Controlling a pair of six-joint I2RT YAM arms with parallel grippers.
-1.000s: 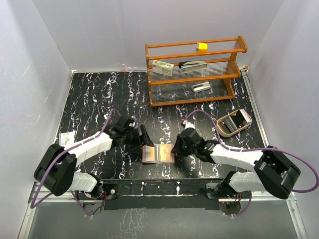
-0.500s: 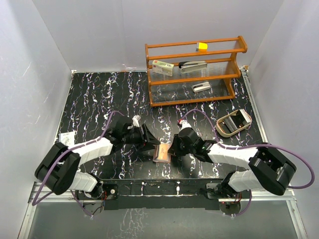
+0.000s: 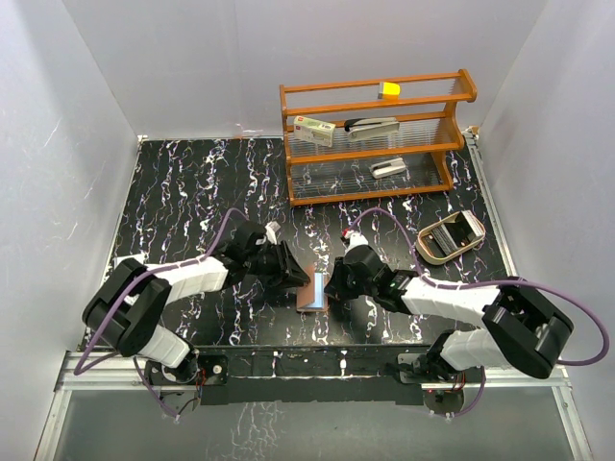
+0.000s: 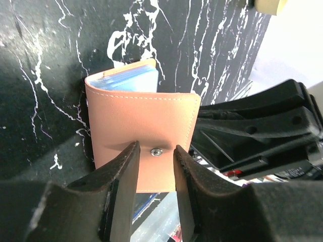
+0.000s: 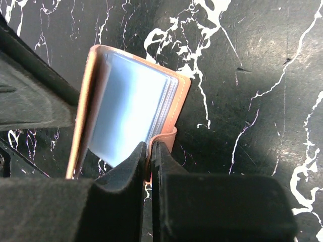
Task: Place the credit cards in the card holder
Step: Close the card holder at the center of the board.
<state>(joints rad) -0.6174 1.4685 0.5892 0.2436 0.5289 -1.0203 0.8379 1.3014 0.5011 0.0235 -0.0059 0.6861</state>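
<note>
Top external view: a black marbled table [image 3: 192, 182] with two robot arms meeting near the middle of its near edge. Between them the reddish-brown card holder [image 3: 312, 291] lies half folded on the table. The left gripper [image 3: 291, 279] is just beside the holder's left side, and the right gripper [image 3: 334, 288] is at its right side.

Left wrist view: the left gripper's fingers [image 4: 126, 171] are narrowly spread on either side of a metal snap on the holder's outer face, pinching nothing.

Right wrist view: the right gripper [image 5: 150, 148] is pressed together on a thin leather edge of the holder. A light blue card [image 5: 131, 111] sits inside.

A wooden rack [image 3: 375, 144] stands by the far right corner.
</note>
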